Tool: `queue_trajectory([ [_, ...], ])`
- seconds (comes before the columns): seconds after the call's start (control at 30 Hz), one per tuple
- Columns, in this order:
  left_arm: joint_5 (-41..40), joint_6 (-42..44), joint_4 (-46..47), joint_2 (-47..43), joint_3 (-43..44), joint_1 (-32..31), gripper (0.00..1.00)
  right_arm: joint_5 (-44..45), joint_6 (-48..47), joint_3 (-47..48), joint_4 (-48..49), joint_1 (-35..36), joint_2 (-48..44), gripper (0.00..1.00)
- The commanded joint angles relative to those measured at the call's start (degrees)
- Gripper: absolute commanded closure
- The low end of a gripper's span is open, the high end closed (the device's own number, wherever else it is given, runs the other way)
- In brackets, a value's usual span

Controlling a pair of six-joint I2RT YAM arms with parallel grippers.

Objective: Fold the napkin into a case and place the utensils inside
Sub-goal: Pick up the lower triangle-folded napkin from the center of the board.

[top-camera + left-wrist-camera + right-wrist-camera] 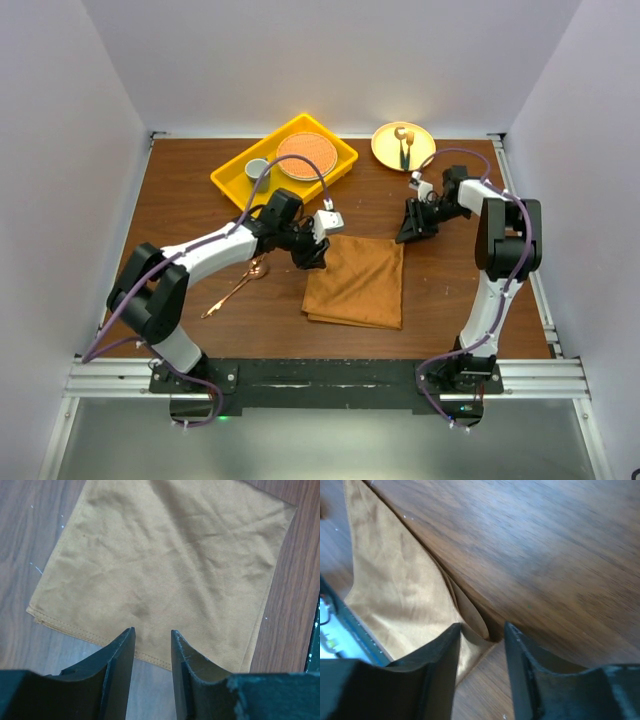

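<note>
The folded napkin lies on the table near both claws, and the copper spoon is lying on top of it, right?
Not quite: the copper spoon lies on the table, left of the napkin, not on it. The top external view shows this.

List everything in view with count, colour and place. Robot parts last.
napkin: 1, rust-brown, table centre, folded flat in layers
spoon: 1, copper, on the table left of the napkin
tray: 1, yellow, far side, left of centre
cup: 1, pale grey, in the tray
orange plate: 1, orange, in the tray beside the cup
yellow plate: 1, yellow, far side, right of the tray
small utensils: 2, dark handles with gold tips, on the yellow plate
table: 1, brown wood
left gripper: black, open, at the napkin's edge
right gripper: black, open, fingers either side of a napkin corner
</note>
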Motion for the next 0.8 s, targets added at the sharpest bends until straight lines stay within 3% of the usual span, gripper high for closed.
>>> queue_trajectory([
  [0.0,-0.36,-1.38,1.29,1.12,1.31,0.61,0.61,-2.40,-2.52,1.51,-3.51,-0.90,2.33,0.60],
  [0.23,-1.06,-1.02,0.06,2.00,2.90,2.02,0.61,-6.97,-4.71,2.74,-6.76,-0.90,2.41,0.79],
  [0.4,-1.41,-1.82,-0.38,1.56,3.07,3.95,0.61,-9.52,-7.09,2.74,-8.43,-0.99,0.84,1.00],
  [0.77,-4.05,-4.62,-0.99,-1.07,2.55,7.47,0.57,-6.90,-18.87,0.19,-9.93,1.65,-7.15,1.00],
])
